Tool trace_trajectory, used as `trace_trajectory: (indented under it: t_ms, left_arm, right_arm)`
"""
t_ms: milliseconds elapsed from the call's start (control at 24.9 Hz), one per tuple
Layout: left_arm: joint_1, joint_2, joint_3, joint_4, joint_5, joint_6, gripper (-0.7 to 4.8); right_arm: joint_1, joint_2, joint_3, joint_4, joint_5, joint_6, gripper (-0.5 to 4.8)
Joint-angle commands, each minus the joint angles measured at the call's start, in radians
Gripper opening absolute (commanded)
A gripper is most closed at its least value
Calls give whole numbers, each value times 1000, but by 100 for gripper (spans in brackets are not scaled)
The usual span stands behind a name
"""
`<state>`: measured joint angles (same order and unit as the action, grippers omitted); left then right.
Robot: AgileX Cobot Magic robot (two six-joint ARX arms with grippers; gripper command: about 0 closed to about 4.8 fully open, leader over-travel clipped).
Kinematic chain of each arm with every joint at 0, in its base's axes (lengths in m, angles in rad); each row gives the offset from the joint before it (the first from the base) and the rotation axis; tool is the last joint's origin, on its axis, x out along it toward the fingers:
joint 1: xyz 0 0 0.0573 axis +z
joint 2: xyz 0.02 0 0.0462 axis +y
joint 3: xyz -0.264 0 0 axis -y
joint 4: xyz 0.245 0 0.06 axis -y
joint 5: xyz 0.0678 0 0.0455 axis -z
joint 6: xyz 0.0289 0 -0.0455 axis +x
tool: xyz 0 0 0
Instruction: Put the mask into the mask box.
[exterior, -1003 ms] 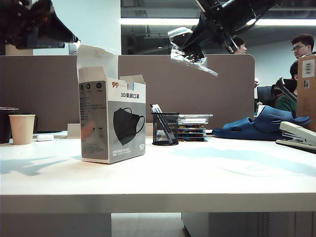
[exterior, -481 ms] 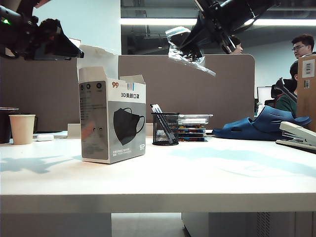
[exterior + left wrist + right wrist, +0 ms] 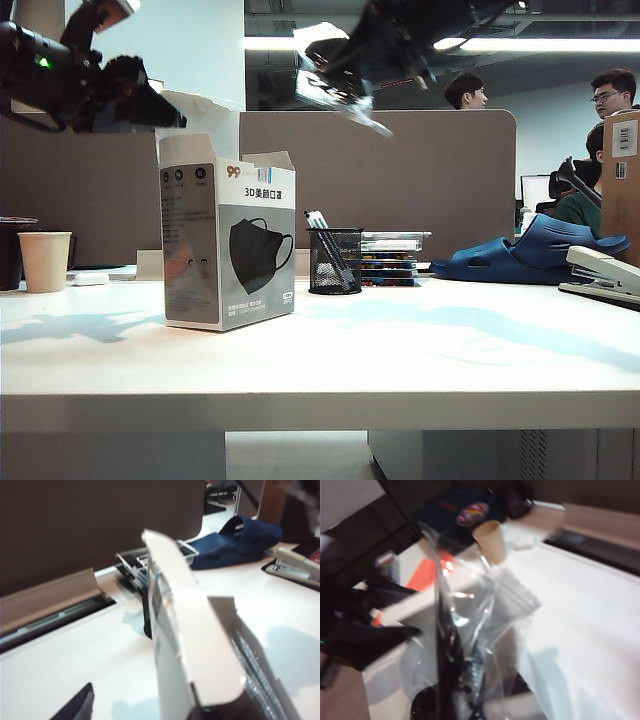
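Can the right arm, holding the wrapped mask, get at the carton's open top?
Probably yes: right pincer, shut on the clear-wrapped black mask, hangs above the white-grey mask carton; left pincer crowds the raised flap.

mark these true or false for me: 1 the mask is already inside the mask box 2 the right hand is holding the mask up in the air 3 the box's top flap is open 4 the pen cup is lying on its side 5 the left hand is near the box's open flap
1. False. The mask, in its clear wrapper, is in the air above and to the right of the mask box.
2. True. The right hand is shut on the mask, high over the table.
3. True. The top flap stands up.
4. False. The black mesh pen cup stands upright beside the box.
5. True. The left hand is close to the raised flap, on its left in the exterior view; whether it touches cannot be told.
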<state>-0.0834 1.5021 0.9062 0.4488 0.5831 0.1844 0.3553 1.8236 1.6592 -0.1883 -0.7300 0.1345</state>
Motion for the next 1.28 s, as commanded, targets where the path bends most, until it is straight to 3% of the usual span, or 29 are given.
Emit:
trace_trajectory:
  t_ms: [40,241,321,602,762,963,1284]
  left_arm:
    - [-13,23,3,41,4,-1,232]
    - [-17,32,3,78,5,-2,77]
    - [-17,32,3,77,4,-1,54]
    - [-17,32,3,76,5,-2,51]
    - [-17,32,3,76,5,-1,-8]
    - [-17,32,3,76,5,-1,-7]
    - [-17,32,3,76,5,-2,-7]
  right_arm:
    - [46,-6,3,98,55,0,-5]
    - [87,6,3,176,97,0,-5]
    - [100,17,3,208,111,0,-5]
    - [134,87,3,321,128,0,-5]
    - [158,135,3,439,137,0,-5]
    - [175,201,3,607,171,1,-5]
    - [176,248,2,622,170,1,-5]
